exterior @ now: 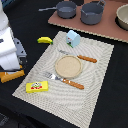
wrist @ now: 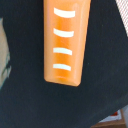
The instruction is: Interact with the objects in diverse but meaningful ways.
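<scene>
Wrist view is being filled by the bread loaf [wrist: 63, 42], so centred descent is being advised; end effector state cannot be told.

A long orange-brown bread loaf [wrist: 64, 42] with four white curved slash marks lies flat on a black surface [wrist: 50, 105], filling much of the frame.

**Materials and finishes**

Under your wrist camera you have the bread loaf [wrist: 63, 41], smooth glossy orange plastic with white painted slashes, lying on matt black cloth [wrist: 60, 105]. Further from the hand you see a woven, ribbed placemat [exterior: 95, 75], a matt wooden plate [exterior: 68, 66], dull grey metal pots [exterior: 92, 13] and a smooth plastic banana [exterior: 45, 40].
</scene>
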